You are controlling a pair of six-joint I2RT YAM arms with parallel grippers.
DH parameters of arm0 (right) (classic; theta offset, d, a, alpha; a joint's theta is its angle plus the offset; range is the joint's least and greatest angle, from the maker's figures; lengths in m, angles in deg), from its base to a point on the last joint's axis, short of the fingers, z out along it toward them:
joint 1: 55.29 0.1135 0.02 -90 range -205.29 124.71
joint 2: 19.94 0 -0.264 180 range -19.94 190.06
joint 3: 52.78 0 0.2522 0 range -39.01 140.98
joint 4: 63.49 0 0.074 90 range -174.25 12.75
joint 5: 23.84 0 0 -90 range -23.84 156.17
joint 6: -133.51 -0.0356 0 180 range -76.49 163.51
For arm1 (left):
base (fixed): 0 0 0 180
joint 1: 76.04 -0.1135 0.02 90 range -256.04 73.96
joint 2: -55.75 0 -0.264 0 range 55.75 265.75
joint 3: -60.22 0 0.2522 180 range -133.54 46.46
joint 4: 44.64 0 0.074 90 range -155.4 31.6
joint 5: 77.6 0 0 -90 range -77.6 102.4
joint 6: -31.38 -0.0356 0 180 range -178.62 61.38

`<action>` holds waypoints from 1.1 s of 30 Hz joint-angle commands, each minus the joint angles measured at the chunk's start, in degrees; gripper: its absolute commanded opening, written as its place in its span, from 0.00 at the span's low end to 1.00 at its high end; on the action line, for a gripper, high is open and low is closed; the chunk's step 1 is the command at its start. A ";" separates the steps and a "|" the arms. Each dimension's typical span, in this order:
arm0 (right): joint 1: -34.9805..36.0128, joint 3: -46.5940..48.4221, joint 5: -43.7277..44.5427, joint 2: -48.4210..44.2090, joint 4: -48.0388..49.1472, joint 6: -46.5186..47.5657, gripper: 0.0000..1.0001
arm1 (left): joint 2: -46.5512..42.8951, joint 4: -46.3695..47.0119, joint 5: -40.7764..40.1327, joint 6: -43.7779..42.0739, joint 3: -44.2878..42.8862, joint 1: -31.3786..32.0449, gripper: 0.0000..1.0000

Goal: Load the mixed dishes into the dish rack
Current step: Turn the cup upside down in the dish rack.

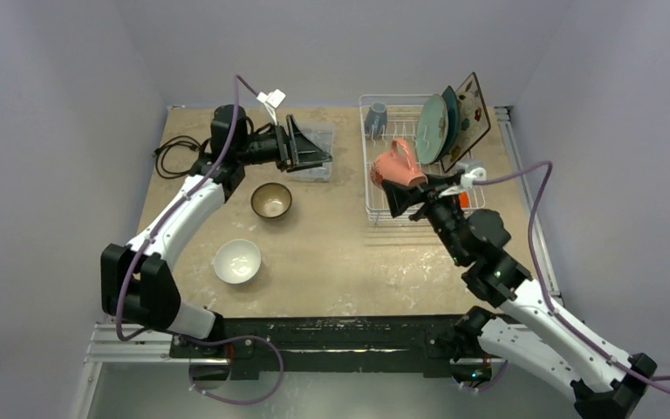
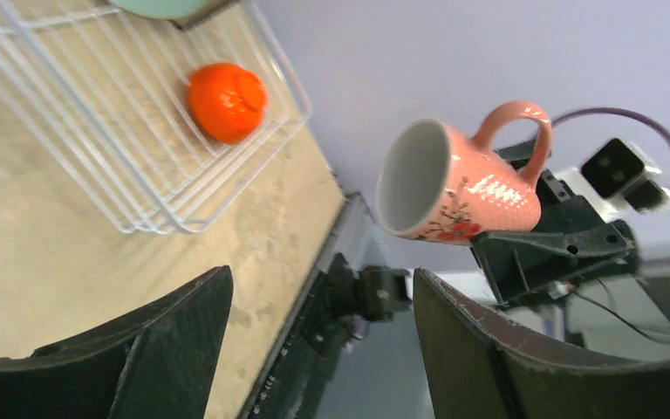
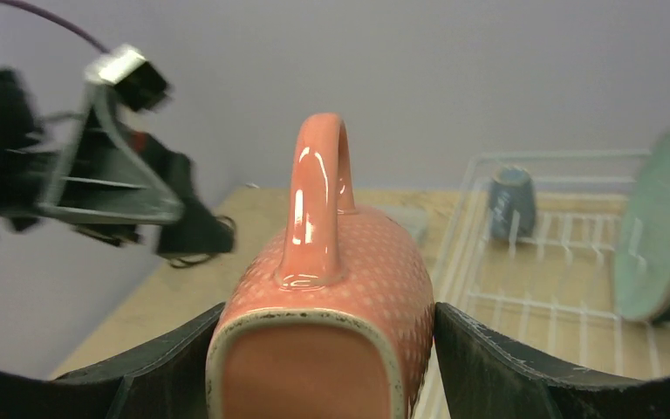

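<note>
Right gripper point(image 1: 406, 192): clamped across the base of the salmon-pink mug point(image 1: 397, 164). The mug is held sideways, handle up, right of centre, over the left part of the dish rack point(image 1: 401, 100).
Left gripper point(image 1: 318, 148): fingers spread, empty, upper centre-left.
Risk: the glazed mug may slip from this end grip, or it may catch a rack wire on lowering and tip out.
Surface: beige table point(image 1: 331, 253), mottled; brown bowl point(image 1: 271, 200) and white bowl point(image 1: 236, 260) sit left of centre, not yet loaded.
Room: plain pale lilac-grey walls.

Plain pale lavender-grey walls point(image 1: 314, 44) close in behind and on both sides of the worn tan rectangular wooden table point(image 1: 331, 262). Silver aluminium rails point(image 1: 126, 345) run along its near edge. The light is soft and even.
</note>
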 commanded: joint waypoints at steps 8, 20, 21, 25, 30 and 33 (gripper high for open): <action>-15.83 17.99 9.24 18.53 -23.77 -12.15 0.00 | -7.19 -39.77 -30.19 -27.58 -8.03 -0.20 0.74; -22.89 30.81 13.07 35.71 -39.07 -32.39 0.00 | -7.17 -39.82 -28.61 -27.27 -8.36 -0.20 0.74; -23.09 31.46 14.44 37.18 -40.30 -34.46 0.00 | -7.09 -39.88 -28.60 -27.36 -8.38 -0.17 0.74; -23.36 38.48 18.78 44.44 -48.58 -40.81 0.00 | -6.91 -40.05 -28.53 -27.40 -8.47 -0.17 0.74; -23.47 38.96 21.19 48.25 -48.06 -42.69 0.00 | -6.75 -40.15 -28.27 -27.37 -8.63 -0.17 0.74; -23.91 39.10 20.89 50.21 -47.40 -42.96 0.00 | -6.59 -40.14 -27.93 -27.28 -8.65 -0.17 0.74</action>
